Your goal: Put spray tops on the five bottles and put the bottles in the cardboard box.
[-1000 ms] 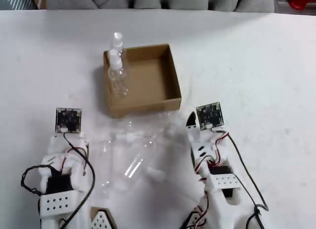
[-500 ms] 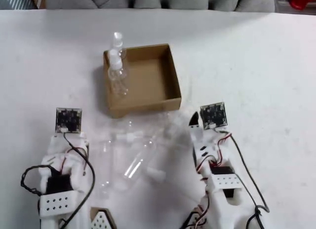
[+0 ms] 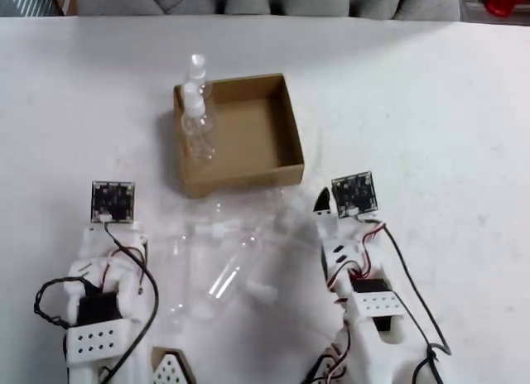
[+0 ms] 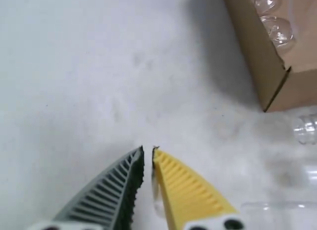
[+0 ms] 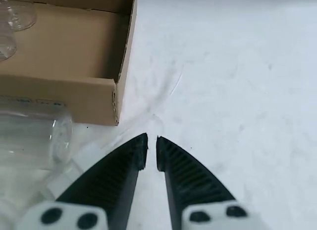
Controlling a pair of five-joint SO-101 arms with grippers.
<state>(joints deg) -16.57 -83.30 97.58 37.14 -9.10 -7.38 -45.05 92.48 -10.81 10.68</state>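
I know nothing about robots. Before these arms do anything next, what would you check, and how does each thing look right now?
1. Room in the cardboard box: ok, much of its floor is bare.
2. Two bottles in the box upright with tops: ok.
3. Left gripper free: ok, slightly open on nothing.
4. Right gripper free: ok, slightly open on nothing.
5. Loose bottles on the table capped: cannot tell.

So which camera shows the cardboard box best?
The high view: the whole cardboard box, with two bottles standing inside. The left wrist view catches one corner; the right wrist view, a corner and some floor.
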